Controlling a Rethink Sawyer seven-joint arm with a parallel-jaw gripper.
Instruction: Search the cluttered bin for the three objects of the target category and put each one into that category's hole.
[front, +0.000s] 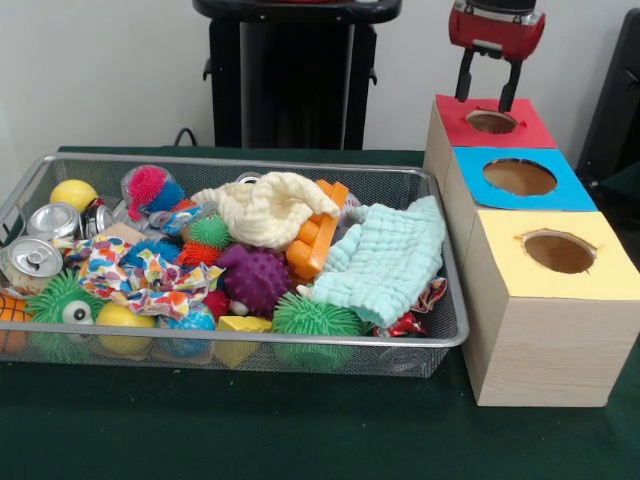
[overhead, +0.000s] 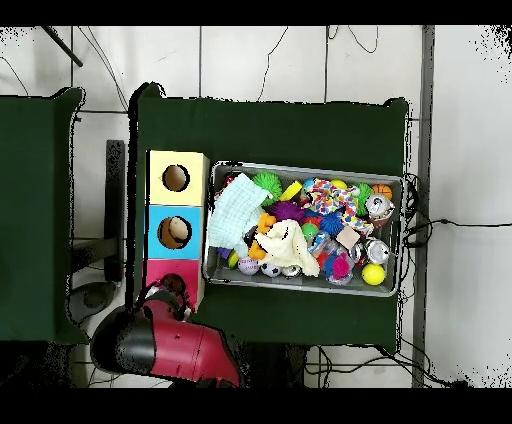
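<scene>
The silver wire-mesh bin (front: 452, 300) is packed with toys; it also shows in the overhead view (overhead: 398, 268). My gripper (front: 488, 88) hangs open and empty just above the hole of the red-topped box (front: 530, 128). In the overhead view the gripper (overhead: 168, 291) sits over the red box (overhead: 155, 270). No plush animal shows plainly. An orange thing with dark lines (front: 8, 308) sits at the bin's left edge; I cannot tell what it is. Cloths and balls hide what lies below.
A blue-topped box (front: 575, 195) and a yellow-topped box (front: 500, 262) stand in a row with the red one, beside the bin. The bin holds a cream knitted cloth (front: 268, 208), a mint cloth (front: 390, 260), spiky balls (front: 255, 278), orange blocks (front: 312, 240) and cans (front: 33, 260).
</scene>
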